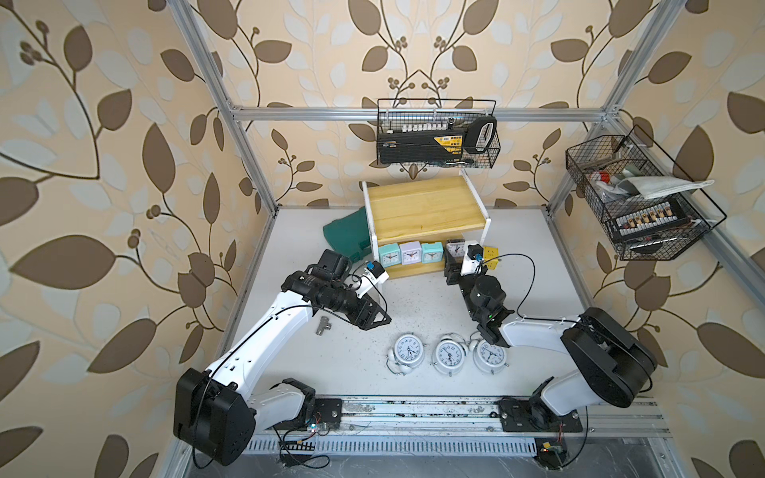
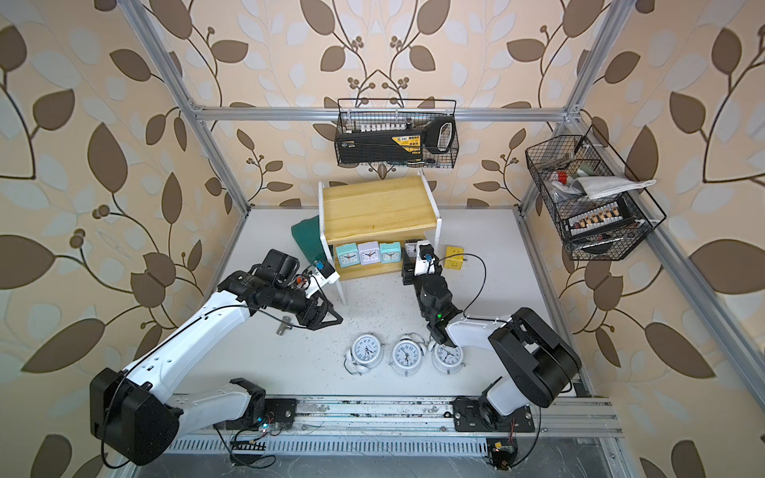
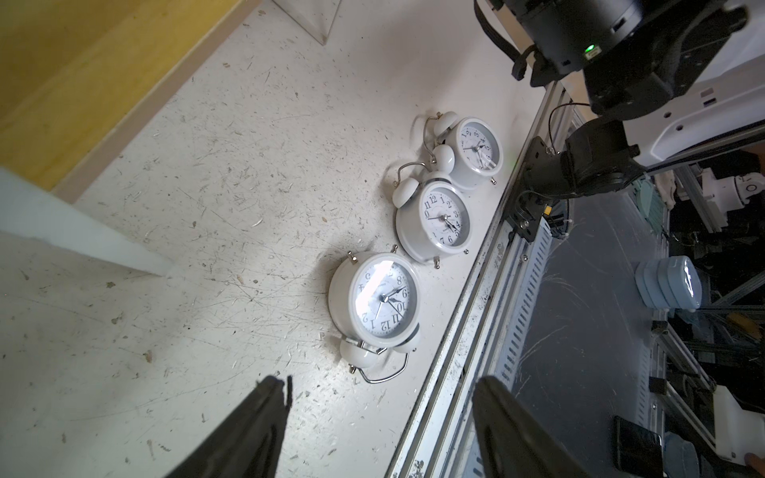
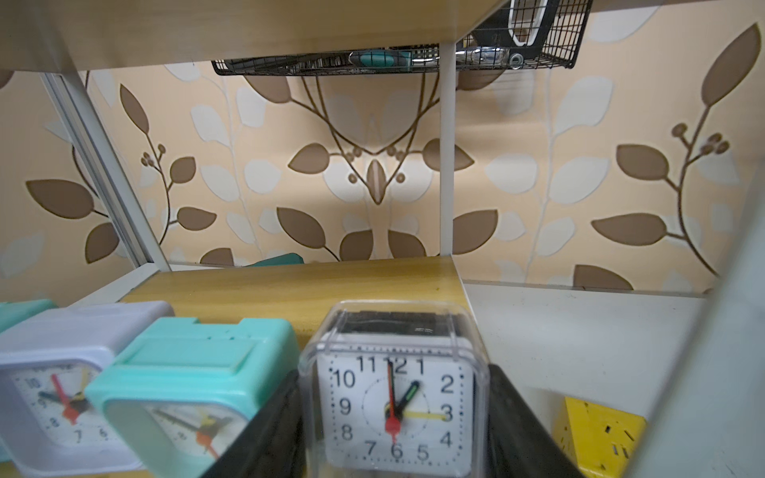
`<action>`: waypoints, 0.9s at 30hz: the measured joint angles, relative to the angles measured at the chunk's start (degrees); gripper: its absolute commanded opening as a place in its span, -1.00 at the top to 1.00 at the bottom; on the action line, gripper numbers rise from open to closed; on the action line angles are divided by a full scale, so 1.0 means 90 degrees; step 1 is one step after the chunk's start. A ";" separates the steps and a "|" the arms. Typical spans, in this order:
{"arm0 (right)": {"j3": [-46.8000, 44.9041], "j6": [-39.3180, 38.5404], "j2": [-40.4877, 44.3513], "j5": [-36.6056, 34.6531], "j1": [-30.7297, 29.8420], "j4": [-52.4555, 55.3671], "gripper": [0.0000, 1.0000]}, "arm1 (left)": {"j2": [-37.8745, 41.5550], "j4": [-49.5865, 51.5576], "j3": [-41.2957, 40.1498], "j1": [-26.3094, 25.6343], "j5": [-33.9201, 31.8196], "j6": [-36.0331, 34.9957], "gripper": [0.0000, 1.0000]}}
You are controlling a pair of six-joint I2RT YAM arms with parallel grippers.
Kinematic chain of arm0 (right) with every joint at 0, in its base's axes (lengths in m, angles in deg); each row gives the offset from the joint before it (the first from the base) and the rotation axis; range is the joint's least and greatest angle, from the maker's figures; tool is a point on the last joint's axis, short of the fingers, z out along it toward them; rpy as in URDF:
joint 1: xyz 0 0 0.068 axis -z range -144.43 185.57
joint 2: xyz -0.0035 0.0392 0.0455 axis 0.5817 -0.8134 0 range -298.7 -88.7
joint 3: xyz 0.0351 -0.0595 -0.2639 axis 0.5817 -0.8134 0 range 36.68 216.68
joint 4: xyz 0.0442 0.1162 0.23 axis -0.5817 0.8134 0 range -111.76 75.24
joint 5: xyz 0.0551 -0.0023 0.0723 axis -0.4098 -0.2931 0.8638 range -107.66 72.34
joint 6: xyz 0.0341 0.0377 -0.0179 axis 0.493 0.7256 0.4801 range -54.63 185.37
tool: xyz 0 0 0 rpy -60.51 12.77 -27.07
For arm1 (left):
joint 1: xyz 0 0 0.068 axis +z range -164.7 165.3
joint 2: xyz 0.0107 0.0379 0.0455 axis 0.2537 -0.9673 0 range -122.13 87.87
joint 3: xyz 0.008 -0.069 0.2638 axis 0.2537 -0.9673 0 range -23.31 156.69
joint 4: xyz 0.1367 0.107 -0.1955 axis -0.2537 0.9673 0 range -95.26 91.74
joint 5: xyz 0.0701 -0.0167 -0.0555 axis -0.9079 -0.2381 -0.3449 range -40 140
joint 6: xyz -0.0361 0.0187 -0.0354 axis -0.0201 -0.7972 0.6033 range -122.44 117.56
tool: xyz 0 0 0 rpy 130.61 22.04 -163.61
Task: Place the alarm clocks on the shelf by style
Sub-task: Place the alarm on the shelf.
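Note:
The shelf (image 1: 426,207) stands at the back of the table. On its lower board, a teal clock (image 1: 388,256), a lilac clock (image 1: 410,255) and a second teal clock (image 1: 431,253) stand in a row. My right gripper (image 4: 393,397) is shut on the clear square clock (image 4: 395,397) at the right end of that board, beside the teal clock (image 4: 194,372). Three round white twin-bell clocks (image 1: 409,349) (image 1: 449,355) (image 1: 490,355) lie in a row near the table's front. My left gripper (image 3: 381,389) hangs open above the table left of them, holding nothing.
A dark green case (image 1: 345,234) lies left of the shelf. A yellow cube socket (image 1: 491,253) sits to the shelf's right. A small metal fitting (image 1: 322,325) lies under the left arm. Wire baskets (image 1: 436,132) (image 1: 637,198) hang on the back and right frame.

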 measured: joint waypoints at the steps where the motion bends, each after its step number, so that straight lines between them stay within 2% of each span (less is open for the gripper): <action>1: 0.0002 -0.0007 -0.0012 0.0002 0.0005 -0.0012 -0.08 | 0.0000 0.0000 0.0000 0.0000 -0.0002 0.0000 -0.49; 14: 0.0005 -0.0083 0.0022 0.0109 0.0010 -0.0087 -0.42 | 0.0000 0.0000 0.0000 0.0002 0.0007 -0.0012 -0.49; 27: -0.0049 -0.0085 0.0772 0.0282 0.0010 0.0262 -0.45 | 0.0000 -0.0005 0.0000 0.0002 0.0017 -0.0015 -0.49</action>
